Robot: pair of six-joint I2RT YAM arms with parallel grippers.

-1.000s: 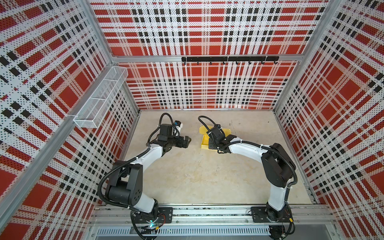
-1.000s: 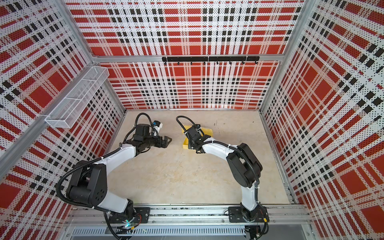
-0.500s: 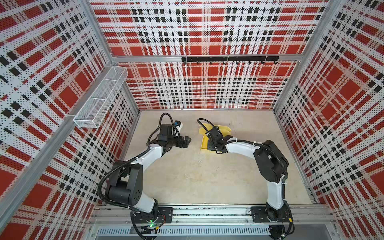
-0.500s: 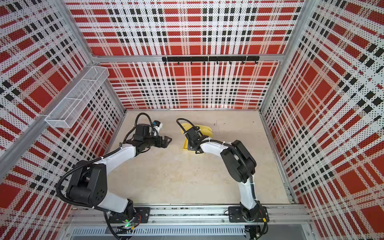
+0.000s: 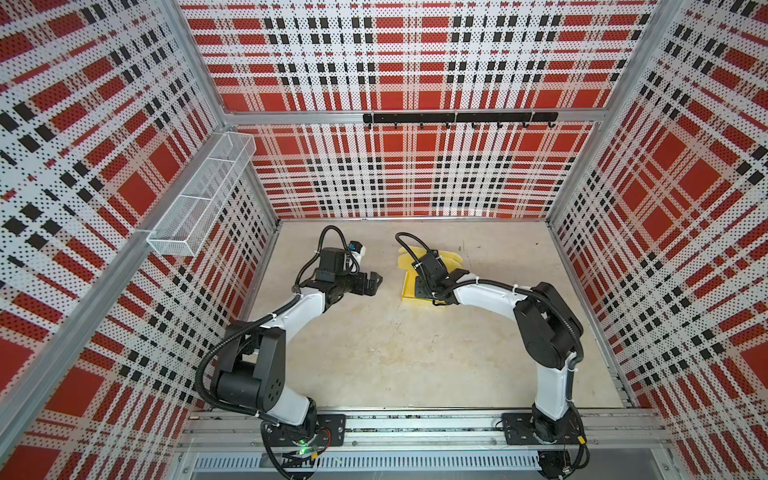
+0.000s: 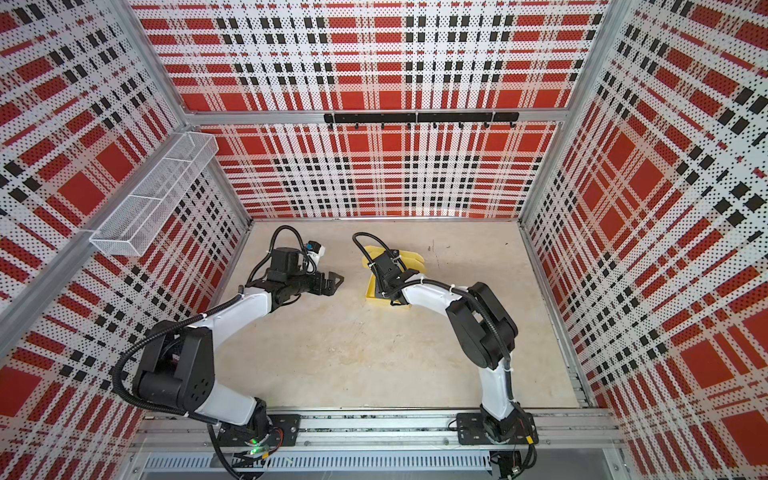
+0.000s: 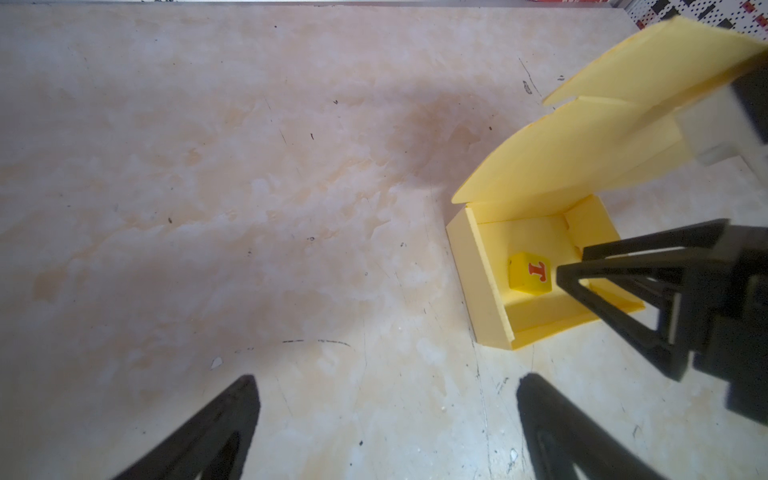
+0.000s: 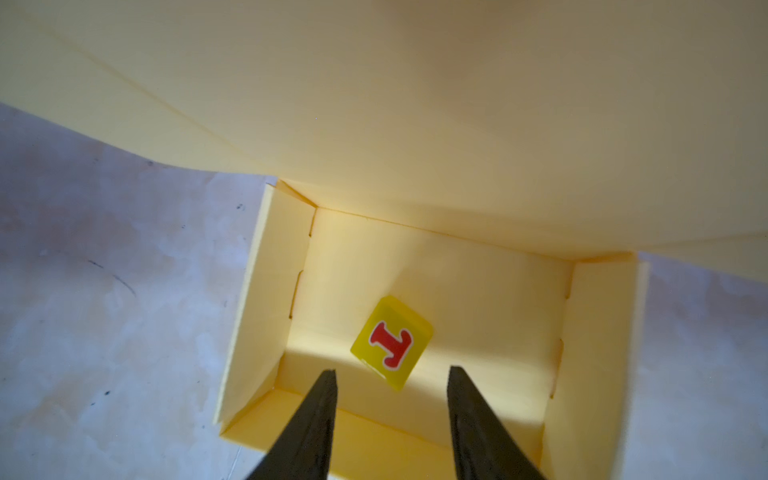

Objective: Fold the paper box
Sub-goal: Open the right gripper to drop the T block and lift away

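The paper box [image 5: 408, 286] [image 6: 370, 287] is pale yellow and stands on the table as an open tray, with its lid flap [image 7: 582, 158] raised at the far side. A small yellow cube [image 8: 392, 343] [image 7: 530, 279] with a red letter lies on the box floor [image 8: 478, 274]. My right gripper [image 8: 392, 370] [image 5: 423, 287] [image 6: 384, 291] points down into the box, open, with nothing between its fingers and the cube just beyond the tips. My left gripper [image 5: 372, 284] [image 6: 336, 284] [image 7: 386, 380] is wide open over bare table, left of the box and apart from it.
A white wire basket [image 5: 199, 199] hangs on the left wall and a black hook rail [image 5: 457, 117] runs along the back wall. The plaid walls close in the tabletop [image 5: 374, 353] on three sides. The box sits toward the back, right of the middle.
The right arm's elbow has swung a little to the left while its gripper stays over the box. The left arm has not moved.
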